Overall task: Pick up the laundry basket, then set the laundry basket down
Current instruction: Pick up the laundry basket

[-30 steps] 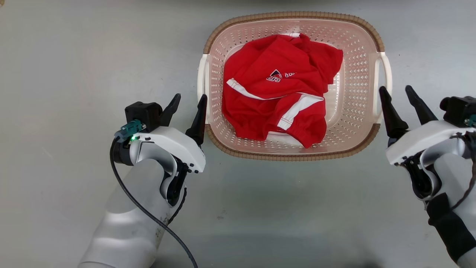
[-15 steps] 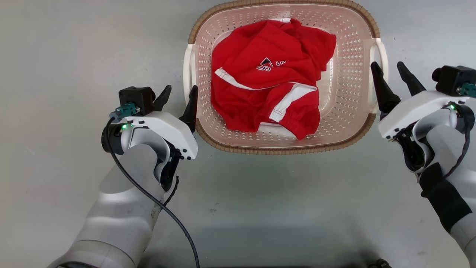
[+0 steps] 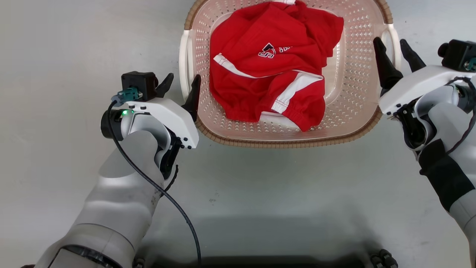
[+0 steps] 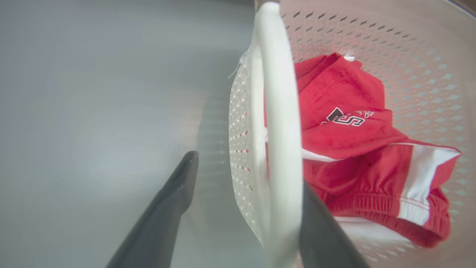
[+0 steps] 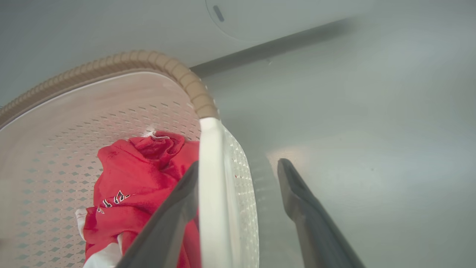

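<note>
Straddling the left handle (image 4: 279, 130): left gripper (image 3: 184, 79), open; one dark finger is outside the wall of the laundry basket (image 3: 353, 93), the other inside it. The white bar stands between them, with a clear gap on the outer side.
Cable (image 3: 148, 182): black, looping from the left wrist down along the pale forearm.
Laundry basket: pale pink and perforated with a brown woven-look rim. It sits on the floor between the two arms, and its far end is cut off by the top of the head view.
Red garment (image 3: 267, 85): crumpled in the basket's middle, with white stripes, an elastic hem and a black-and-white logo facing up.
Right handle (image 5: 210, 186): white bar along the basket's right side, running between the right fingers.
Right gripper (image 3: 390, 41): open; its inner finger is inside the basket, just beside the bar, and its outer finger is apart from the wall. Whether the inner finger touches the bar cannot be told.
Floor (image 3: 55, 56): plain grey, with soft shadows beside the basket.
</note>
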Robot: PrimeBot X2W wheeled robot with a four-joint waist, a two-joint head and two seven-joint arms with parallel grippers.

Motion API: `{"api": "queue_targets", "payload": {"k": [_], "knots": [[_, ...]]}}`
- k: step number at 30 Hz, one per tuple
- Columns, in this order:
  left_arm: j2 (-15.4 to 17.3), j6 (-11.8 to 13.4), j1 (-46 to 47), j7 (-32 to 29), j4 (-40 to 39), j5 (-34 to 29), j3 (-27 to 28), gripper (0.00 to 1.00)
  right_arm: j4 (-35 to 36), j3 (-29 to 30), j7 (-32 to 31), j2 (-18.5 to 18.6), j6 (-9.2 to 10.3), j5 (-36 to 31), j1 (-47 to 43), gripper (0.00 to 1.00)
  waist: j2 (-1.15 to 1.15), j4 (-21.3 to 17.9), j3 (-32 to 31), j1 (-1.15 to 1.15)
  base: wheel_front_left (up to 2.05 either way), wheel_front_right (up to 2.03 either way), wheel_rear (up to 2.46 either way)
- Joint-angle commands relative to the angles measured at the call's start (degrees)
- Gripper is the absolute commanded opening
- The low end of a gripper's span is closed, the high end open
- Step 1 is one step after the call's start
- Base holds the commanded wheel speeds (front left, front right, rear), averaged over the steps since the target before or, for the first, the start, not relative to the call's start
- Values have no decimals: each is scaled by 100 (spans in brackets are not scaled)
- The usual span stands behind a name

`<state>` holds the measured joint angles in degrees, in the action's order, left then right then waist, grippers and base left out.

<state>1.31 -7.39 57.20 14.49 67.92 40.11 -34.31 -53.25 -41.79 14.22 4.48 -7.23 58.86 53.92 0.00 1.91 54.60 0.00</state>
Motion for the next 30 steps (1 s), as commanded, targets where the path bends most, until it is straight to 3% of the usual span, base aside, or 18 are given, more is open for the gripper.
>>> {"api": "queue_targets", "payload": {"k": [1, 8, 9, 10, 30], "knots": [[159, -9, -35, 51, 29, 49, 42, 100, 11, -67, 77, -33, -25, 44, -174, 100, 0, 4, 47, 0, 0, 0, 0], [175, -9, 103, 51, 67, 145, -87, 100, 38, -63, 77, -51, -25, 81, -122, 100, 0, 38, 135, 0, 0, 0, 0], [175, -9, 113, 51, 63, 156, -105, 48, 40, -66, 77, -53, -25, 84, -121, 44, 0, 40, 138, 0, 0, 0, 0], [175, -9, 122, 51, 38, 163, -123, 0, 47, -73, 77, -55, -25, 100, -123, 0, 0, 46, 142, 0, 0, 0, 0], [213, -10, 153, 51, 316, 626, -480, 0, -354, -249, 78, -63, -25, 129, 11, 0, 0, 27, 18, 0, 0, 0, 0]]}}
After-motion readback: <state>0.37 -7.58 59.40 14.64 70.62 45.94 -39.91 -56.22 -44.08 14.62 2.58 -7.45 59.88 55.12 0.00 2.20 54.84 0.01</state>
